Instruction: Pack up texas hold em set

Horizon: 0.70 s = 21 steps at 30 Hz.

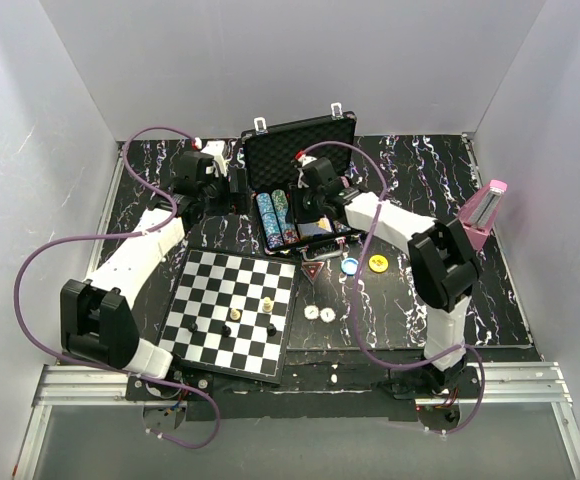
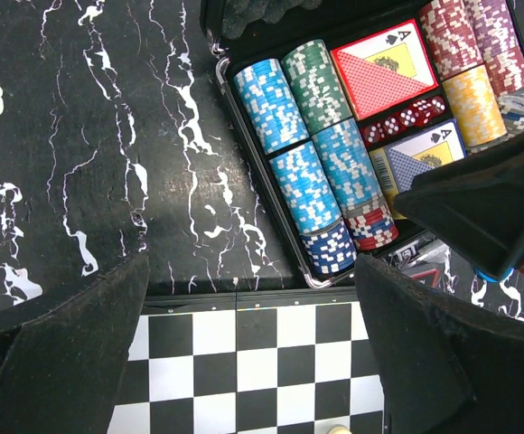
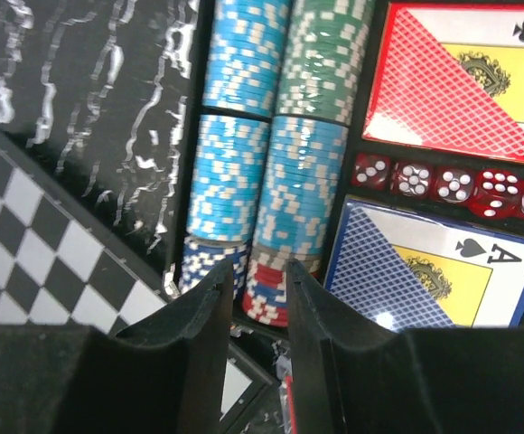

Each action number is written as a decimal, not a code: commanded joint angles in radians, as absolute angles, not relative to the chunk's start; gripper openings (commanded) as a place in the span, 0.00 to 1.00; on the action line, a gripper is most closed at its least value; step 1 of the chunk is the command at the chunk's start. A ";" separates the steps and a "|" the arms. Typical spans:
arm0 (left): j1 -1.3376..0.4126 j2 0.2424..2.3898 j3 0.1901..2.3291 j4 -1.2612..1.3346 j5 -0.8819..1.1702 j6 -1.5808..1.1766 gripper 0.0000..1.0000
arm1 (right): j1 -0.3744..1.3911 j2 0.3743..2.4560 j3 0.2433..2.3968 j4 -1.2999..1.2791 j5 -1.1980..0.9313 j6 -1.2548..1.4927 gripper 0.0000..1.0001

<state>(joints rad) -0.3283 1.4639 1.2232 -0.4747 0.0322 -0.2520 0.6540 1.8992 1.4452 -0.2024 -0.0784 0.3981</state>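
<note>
The open briefcase (image 1: 300,140) sits far-middle on the table (image 1: 440,170), with the chip rows (image 3: 271,172) running lengthwise straight away from the right pincer (image 3: 257,271). That one hangs right over the near end of the second row, fingers narrowed to a slim gap either side of it. Pinching chips or just straddling them? Honestly can't tell. The left pincer (image 2: 251,262) is spread wide and empty, off the case's left corner over the chessboard (image 2: 244,362) edge. The right arm's clearly nearer.

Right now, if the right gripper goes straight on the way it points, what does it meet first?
Probably the red and white chips at the near end of a chip row, straight ahead of the right gripper. Depth is unclear; it may already touch them.
</note>
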 commanded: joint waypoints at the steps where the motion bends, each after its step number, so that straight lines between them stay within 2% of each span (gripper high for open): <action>1: -0.321 1.413 1.235 -0.456 0.014 -0.230 0.98 | 0.657 1.977 1.517 -0.299 -0.032 0.376 0.37; 5: -0.321 1.404 1.230 -0.457 -0.017 -0.227 0.98 | 0.660 2.023 1.542 -0.337 -0.005 0.370 0.37; 11: -0.321 1.399 1.229 -0.457 -0.015 -0.227 0.98 | 0.658 2.036 1.532 -0.371 0.158 0.397 0.36; 14: -0.321 1.397 1.227 -0.456 -0.015 -0.227 0.98 | 0.658 2.034 1.534 -0.358 0.088 0.381 0.37; 18: -0.322 1.393 1.226 -0.454 -0.015 -0.227 0.98 | 0.660 1.981 1.526 -0.293 -0.064 0.341 0.45; 21: -0.321 1.367 1.209 -0.434 -0.020 -0.224 0.98 | 0.660 1.884 1.526 -0.285 -0.065 0.308 0.59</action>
